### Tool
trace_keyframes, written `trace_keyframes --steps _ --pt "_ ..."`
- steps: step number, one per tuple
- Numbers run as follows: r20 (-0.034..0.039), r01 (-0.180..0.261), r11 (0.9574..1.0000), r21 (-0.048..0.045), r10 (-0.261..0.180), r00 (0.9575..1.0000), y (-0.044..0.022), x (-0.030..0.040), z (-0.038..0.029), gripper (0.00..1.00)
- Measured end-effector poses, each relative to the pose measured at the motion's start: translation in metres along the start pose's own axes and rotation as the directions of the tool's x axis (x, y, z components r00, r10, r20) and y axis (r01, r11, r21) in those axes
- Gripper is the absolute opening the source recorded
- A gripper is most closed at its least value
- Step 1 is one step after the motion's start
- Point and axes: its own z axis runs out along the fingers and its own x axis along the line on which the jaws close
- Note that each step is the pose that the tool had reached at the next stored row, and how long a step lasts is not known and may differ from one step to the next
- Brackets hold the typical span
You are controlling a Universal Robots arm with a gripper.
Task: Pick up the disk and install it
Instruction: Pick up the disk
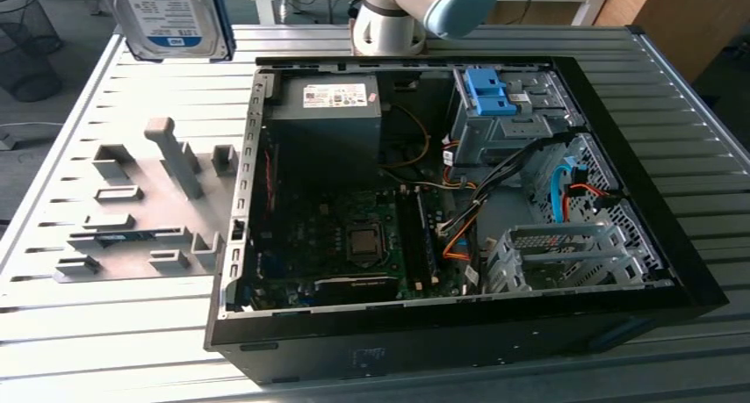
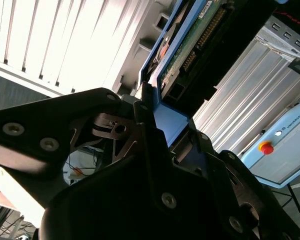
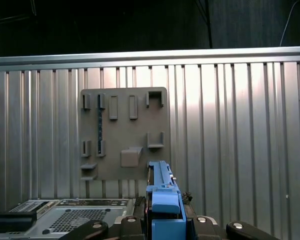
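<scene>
The disk [image 1: 170, 21], silver with a white-and-blue label and a blue frame, hangs upright in the air above the table's far corner, at the exterior view's left. In the second wrist view I see its green circuit-board underside and blue frame [image 2: 187, 50], with my gripper [image 2: 162, 122] shut on the frame's end. The first wrist view shows the disk [image 3: 162, 192] edge-on, rising from between the gripper's black fingers [image 3: 130, 225].
An open black computer case [image 1: 656, 271] lies on the ribbed metal table [image 1: 703, 157]. Inside it are a grey power-supply box [image 1: 334, 100], a motherboard and a blue bracket [image 1: 486, 91] in the drive bay. A grey fixture plate [image 1: 129, 210] with slots lies at the exterior view's left.
</scene>
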Motion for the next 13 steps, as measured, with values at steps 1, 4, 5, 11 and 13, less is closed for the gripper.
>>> trace_keyframes --steps 1,4,5,11,13 --pt "0.0000 0.000 1.0000 0.0000 0.000 1.0000 -0.0025 -0.0001 0.0000 0.37" --pt "0.0000 0.000 1.0000 0.0000 0.000 1.0000 -0.0071 -0.0003 -0.0001 0.37" --pt "0.0001 0.000 1.0000 0.0000 0.000 1.0000 -0.0086 -0.0004 -0.0001 0.37" --pt "0.0000 0.000 1.0000 0.0001 0.000 1.0000 -0.0151 -0.0006 -0.0003 0.37" --pt "0.0000 0.000 1.0000 -0.0001 0.000 1.0000 -0.0162 -0.0007 -0.0004 0.37"
